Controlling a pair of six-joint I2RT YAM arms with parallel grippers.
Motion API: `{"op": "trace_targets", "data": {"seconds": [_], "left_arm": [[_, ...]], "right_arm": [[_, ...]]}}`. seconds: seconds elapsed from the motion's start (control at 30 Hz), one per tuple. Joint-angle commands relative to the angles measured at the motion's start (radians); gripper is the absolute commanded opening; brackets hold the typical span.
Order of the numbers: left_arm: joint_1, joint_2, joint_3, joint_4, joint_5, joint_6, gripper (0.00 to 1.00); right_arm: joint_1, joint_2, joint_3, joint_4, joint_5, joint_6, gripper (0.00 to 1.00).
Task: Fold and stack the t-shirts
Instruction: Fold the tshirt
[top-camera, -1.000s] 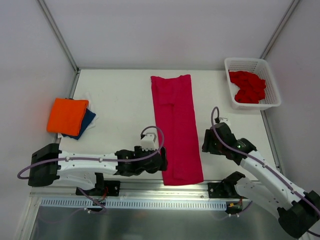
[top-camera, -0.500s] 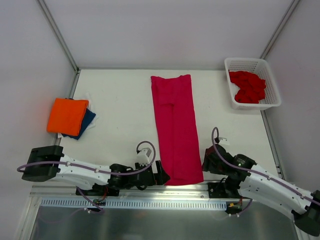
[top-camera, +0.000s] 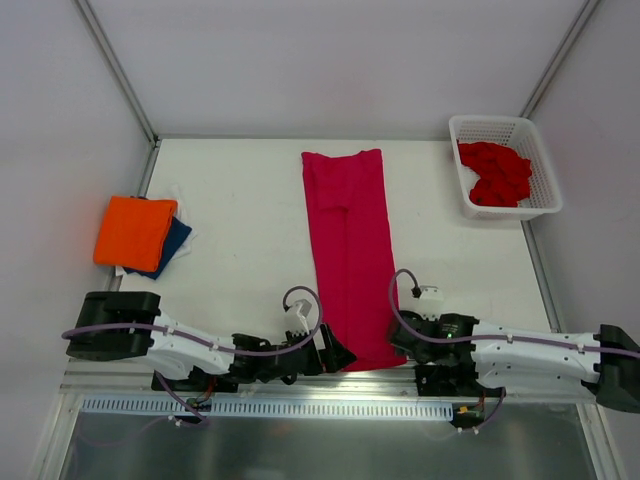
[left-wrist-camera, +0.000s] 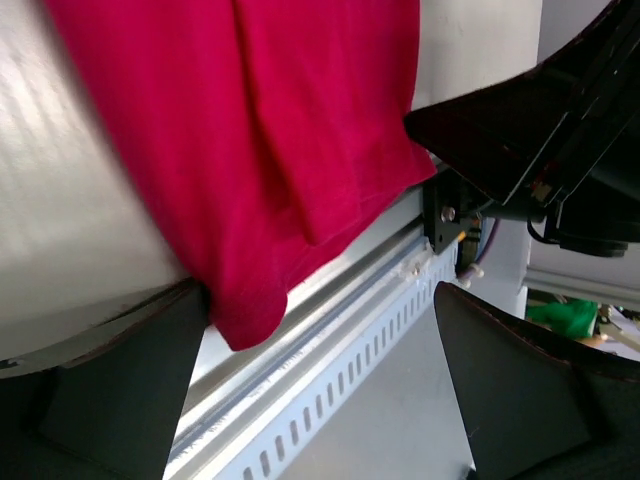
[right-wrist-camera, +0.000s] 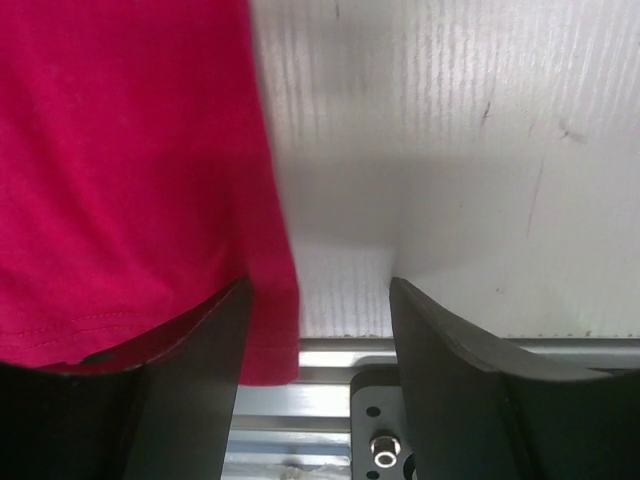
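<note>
Table: white bench, right under both sets of fingers.

Crimson-pink t-shirt: folded to a long narrow strip, running away from the fingers; near hem slightly overhanging the table's front edge, apparently so the corners can be gripped for a lengthwise fold.

Basket: well beyond the right fingers; holds crumpled red t-shirts, unfolded.

Orange t-shirt on dark blue t-shirt: folded stack, far from the left fingers, out of the folding area.

Left gripper: fingers spread wide; near-left hem corner between them, touching one finger; nothing pinched.

Right gripper: fingers parted; near-right hem corner between them, close against one finger; nothing pinched.
</note>
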Motion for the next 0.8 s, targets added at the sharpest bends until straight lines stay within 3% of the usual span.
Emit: {"op": "trace_targets", "data": {"seconds": [0.0,0.17,0.37,0.77], "left_arm": [[-0.033,0.057,0.011,0.051,0.107,-0.015,0.99],[-0.04,0.065,0.094,-0.078,0.107,-0.003,0.99],[-0.05,0.053,0.135,-0.184,0.093,0.008,0.99],[-0.057,0.054,0.172,-0.294,0.068,0.0,0.99]], "right_arm": [[0.057,0.031,0.086,-0.059,0.047,0.115,0.61],[0.105,0.028,0.196,-0.205,0.12,0.14,0.62],[0.143,-0.006,0.187,-0.21,0.116,0.184,0.62],[0.266,0.135,0.094,-0.014,0.074,0.316,0.62]]}}
